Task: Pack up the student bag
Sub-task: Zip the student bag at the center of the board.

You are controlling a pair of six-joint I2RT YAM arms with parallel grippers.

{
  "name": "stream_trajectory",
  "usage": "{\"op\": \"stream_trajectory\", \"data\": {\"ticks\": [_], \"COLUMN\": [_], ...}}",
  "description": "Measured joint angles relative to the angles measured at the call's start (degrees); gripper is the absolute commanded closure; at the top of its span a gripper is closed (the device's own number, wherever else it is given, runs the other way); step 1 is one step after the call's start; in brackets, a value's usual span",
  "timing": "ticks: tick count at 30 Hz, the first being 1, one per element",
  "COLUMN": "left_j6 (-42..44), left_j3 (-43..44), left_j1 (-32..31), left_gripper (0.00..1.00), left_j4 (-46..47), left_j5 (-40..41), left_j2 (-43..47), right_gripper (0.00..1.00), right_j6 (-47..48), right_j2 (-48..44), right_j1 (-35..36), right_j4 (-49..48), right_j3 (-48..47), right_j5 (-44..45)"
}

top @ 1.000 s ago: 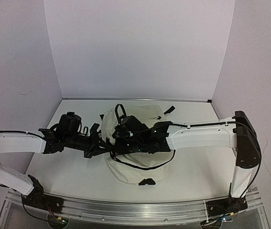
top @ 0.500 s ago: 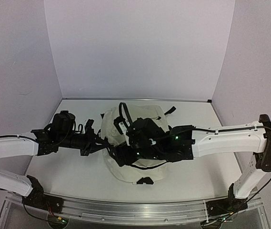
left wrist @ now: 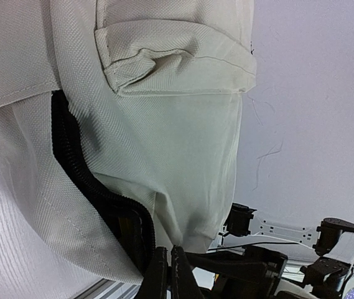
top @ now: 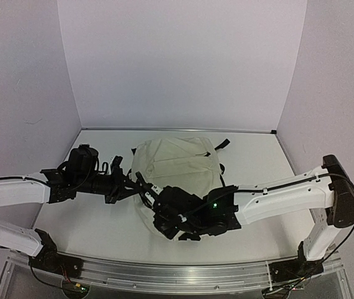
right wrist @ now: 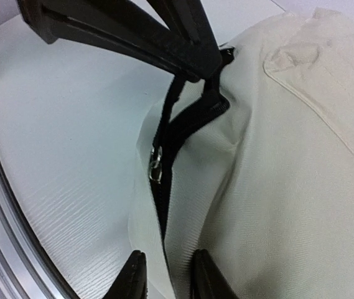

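The student bag [top: 183, 163], cream fabric with black zippers, lies in the middle of the table. My left gripper [top: 140, 185] is shut on a pinch of cloth at the bag's left edge, beside the zipper opening [left wrist: 77, 162]; the wrist view shows that gripper [left wrist: 168, 261] nipping the fabric [left wrist: 177, 124]. My right gripper [top: 164, 224] sits low at the bag's near-left rim. In its wrist view the right gripper [right wrist: 167, 274] stands narrowly open, astride the zipper seam. The metal zipper pull [right wrist: 156, 168] lies just ahead of it. The left gripper's fingers [right wrist: 164, 43] hold the cloth beyond that.
A black strap end [top: 221, 143] sticks out at the bag's far right corner. White table surface [top: 270, 156] surrounds the bag, walled on three sides. The metal rail [top: 164, 274] runs along the near edge, close to my right gripper.
My right arm has pulled back from over the bag's middle to its near-left rim, uncovering the top. Its jaws opened wide, then narrowed. The left arm has kept its pinch.
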State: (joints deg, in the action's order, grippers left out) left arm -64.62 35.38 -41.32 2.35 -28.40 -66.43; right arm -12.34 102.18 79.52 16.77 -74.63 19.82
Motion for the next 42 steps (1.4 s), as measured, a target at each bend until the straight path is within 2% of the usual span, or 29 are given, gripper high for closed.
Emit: {"op": "stream_trajectory", "data": {"ticks": [2,3,11,21,33,42], "left_j6": [0.00,0.00,0.03,1.45,5.26,9.80], "left_j3": [0.00,0.00,0.02,0.91,1.29,2.17], "left_j1": [-0.01,-0.02,-0.07,0.36,9.47,13.52], "left_gripper": [1.00,1.00,1.00,1.00,1.00,1.00], "left_j4": [-0.18,-0.39,-1.34,-7.19,-9.78,-7.36], "left_j5": [0.00,0.01,1.70,6.06,2.38,0.95], "left_j2": [0.00,-0.01,0.01,4.14,3.64,-2.75], "right_gripper": [0.97,1.00,1.00,1.00,1.00,1.00], "right_j6": [0.93,1.33,1.82,0.26,-1.43,-2.16], "right_j2": [1.10,1.50,1.97,-0.41,-2.08,-2.25], "right_j1": [0.84,1.18,2.88,3.51,4.91,5.03], "right_j4": [0.25,0.40,0.86,1.43,2.35,2.83], "right_j3": [-0.06,-0.14,-0.68,0.39,1.14,1.16], "right_j5": [2.40,3.60,8.80,9.24,8.84,8.71]}}
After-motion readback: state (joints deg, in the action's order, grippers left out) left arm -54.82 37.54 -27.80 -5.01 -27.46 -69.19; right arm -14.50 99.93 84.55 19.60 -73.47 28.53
